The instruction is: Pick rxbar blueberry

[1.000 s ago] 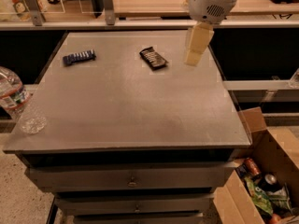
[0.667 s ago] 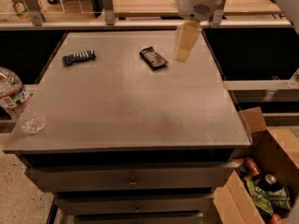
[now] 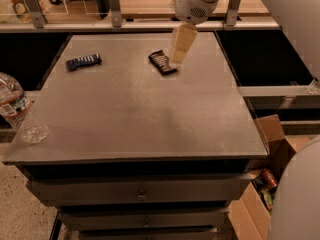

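The rxbar blueberry [image 3: 83, 61] is a small flat dark blue bar with a row of pale lettering. It lies at the far left of the grey table top [image 3: 135, 109]. A black-wrapped bar with white lettering [image 3: 162, 62] lies at the far middle. My gripper [image 3: 180, 51] hangs from the white arm above the table, just right of the black bar and well right of the blue bar. It holds nothing that I can see.
A clear plastic water bottle [image 3: 17, 111] lies at the table's left edge. An open cardboard box [image 3: 265, 194] with cans stands on the floor at the right. A wooden counter with metal posts [image 3: 115, 6] runs behind the table. Drawers [image 3: 140, 191] sit below the top.
My gripper has moved left along the far side of the table, from near the right edge to right beside the black bar. The bars and bottle have not moved.
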Controlling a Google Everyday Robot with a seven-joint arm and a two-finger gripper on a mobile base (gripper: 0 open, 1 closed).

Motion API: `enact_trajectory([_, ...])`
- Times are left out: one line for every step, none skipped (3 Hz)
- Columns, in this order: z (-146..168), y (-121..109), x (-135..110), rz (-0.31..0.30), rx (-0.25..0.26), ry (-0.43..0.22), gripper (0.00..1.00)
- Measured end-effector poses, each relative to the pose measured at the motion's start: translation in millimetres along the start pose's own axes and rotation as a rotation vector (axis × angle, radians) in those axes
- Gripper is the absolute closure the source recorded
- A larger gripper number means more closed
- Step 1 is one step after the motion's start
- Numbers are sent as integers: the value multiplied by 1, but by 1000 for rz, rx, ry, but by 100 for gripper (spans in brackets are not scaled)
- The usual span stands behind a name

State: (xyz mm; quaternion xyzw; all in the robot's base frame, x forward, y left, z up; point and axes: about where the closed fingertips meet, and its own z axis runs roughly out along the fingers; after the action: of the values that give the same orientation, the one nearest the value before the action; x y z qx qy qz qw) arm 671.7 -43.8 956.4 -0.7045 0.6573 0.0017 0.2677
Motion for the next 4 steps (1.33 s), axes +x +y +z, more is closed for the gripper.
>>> enact_trajectory([22, -16, -18, 0, 39, -52, 0])
enact_trajectory([45, -29, -39, -15, 45, -80, 0])
enact_trajectory([70, -42, -51, -16, 34, -86, 0])
enact_trajectory([105, -62, -54, 1, 18, -59, 0])
